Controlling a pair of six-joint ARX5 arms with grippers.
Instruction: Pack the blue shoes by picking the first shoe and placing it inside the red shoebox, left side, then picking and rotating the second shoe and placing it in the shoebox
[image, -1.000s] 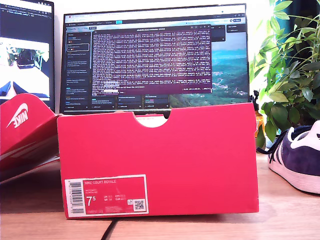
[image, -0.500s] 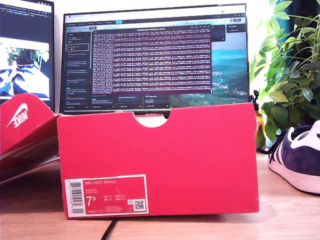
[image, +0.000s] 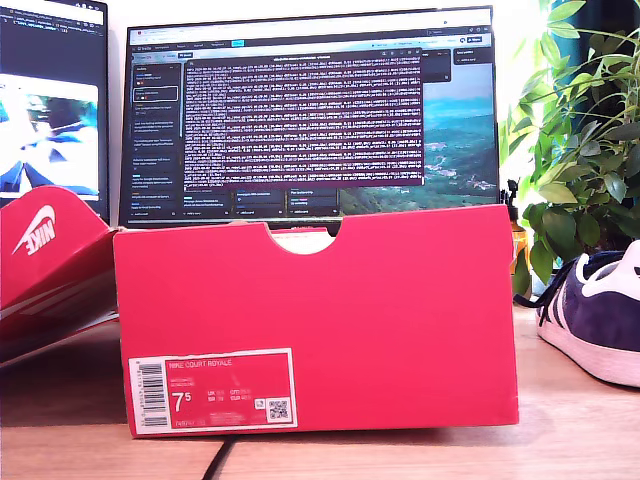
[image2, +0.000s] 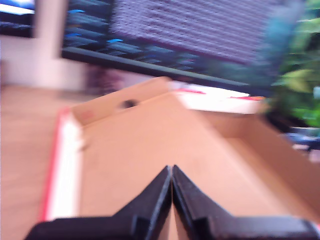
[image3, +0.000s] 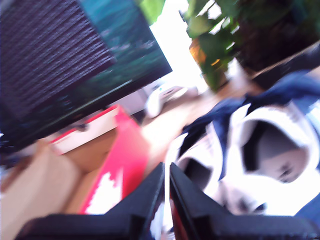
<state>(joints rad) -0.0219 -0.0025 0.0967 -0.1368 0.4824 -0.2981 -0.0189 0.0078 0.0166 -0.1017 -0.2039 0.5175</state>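
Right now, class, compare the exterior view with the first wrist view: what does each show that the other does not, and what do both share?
Only the exterior view shows the outer red front of the red shoebox with its white barcode label, the swoosh lid at that view's left, and one blue shoe on the table at its right.

Only the first wrist view shows my first gripper, jaws together, over the box's bare brown cardboard interior, which appears empty where visible, though the image is blurred.

Both share the shoebox, the monitor and the plant.
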